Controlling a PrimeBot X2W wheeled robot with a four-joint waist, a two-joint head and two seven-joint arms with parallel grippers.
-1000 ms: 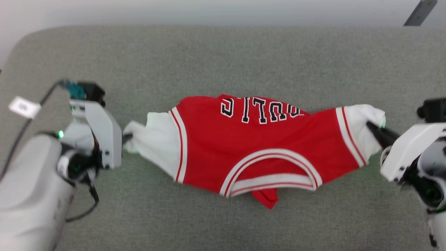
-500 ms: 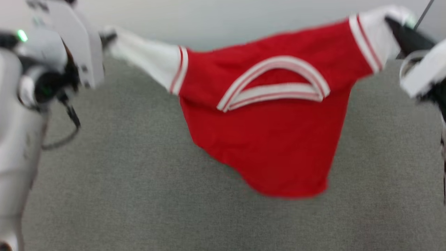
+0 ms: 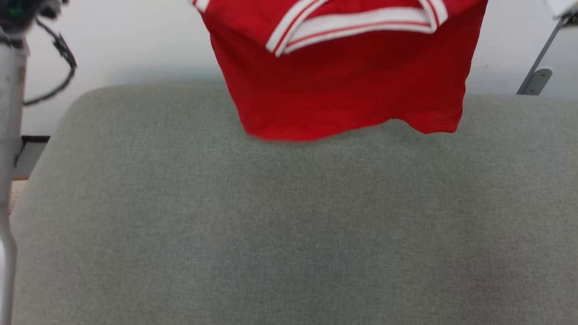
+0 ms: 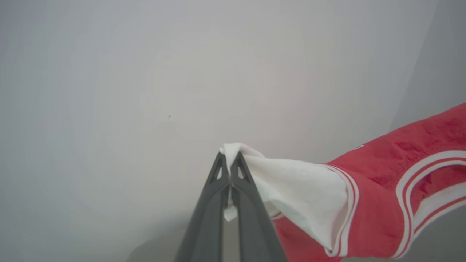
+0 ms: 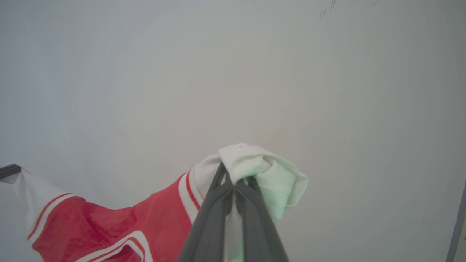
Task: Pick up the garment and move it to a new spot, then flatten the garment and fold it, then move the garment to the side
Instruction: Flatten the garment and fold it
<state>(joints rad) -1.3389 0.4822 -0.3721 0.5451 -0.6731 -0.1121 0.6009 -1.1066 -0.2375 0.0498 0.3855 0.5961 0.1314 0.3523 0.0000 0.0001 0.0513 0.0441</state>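
1. Shirt [image 3: 343, 85] is hanging in the air by both sleeves, stretching wide between the two arms, with its striped collar trim facing the head camera.
2. Its red hem is dangling over the counter's [image 3: 289, 225] far edge, from about the middle toward the right. Can't tell if it's touching the gray top.
3. Left jaws are clenching on the tip of one white sleeve [image 4: 291, 182]. The dark fingers [image 4: 213, 207] are pressing together, with a bit of white cloth poking out past the tips.
4. Right jaws are clenching on the other sleeve [image 5: 262, 171], which is bunching into a wad over the fingers [image 5: 255, 218].
5. In the right wrist view the shirt body is sagging toward the lower left, and the far sleeve is ending at a dark fingertip [image 5: 9, 170] at the left edge.
6. Both wrist cameras are facing a plain pale wall [image 4: 145, 72].
7. In the head view the pale left arm [image 3: 11, 113] is running down the left edge, with a black cable [image 3: 58, 58] looping beside it.
8. A gray metal bracket [image 3: 535, 76] is leaning against the wall beyond the counter's far right corner.
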